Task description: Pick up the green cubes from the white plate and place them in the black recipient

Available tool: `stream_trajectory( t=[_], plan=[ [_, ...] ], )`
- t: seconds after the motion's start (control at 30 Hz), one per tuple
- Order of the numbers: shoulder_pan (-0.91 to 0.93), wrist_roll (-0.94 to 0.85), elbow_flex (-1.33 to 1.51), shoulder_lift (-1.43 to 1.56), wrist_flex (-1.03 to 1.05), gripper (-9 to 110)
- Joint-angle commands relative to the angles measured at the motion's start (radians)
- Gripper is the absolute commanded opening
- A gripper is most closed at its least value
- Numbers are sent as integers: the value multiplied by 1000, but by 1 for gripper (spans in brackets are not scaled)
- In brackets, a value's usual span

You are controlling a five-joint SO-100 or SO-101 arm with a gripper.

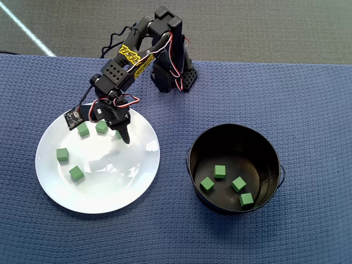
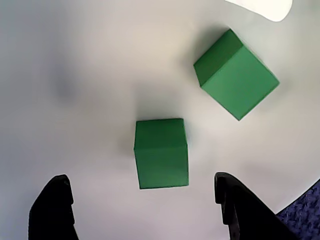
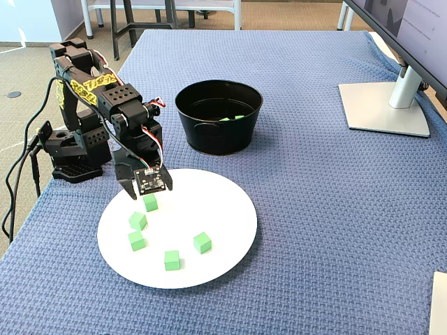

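Matte green cubes [image 2: 161, 153] on a smooth, glossy white plate [image 1: 137, 181], shiny-walled black pot [image 1: 258, 144] (metal by the look), coarse woven blue cloth [image 3: 328, 209], matte black plastic gripper [image 2: 145, 200].

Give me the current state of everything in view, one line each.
End effector: open, empty, straddling a cube on the plate.
Plate: flat on the cloth, five cubes on it.
Pot: upright, four cubes inside.
Monitor stand: upright at the table's far right in the fixed view.
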Motion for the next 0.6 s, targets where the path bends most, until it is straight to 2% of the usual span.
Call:
stream_trajectory(
  t=[0.0,0.57],
  plan=[
    [2,-6,-61,-2,-18,28],
    [18,-41,54,-26,-137,25]
  ],
)
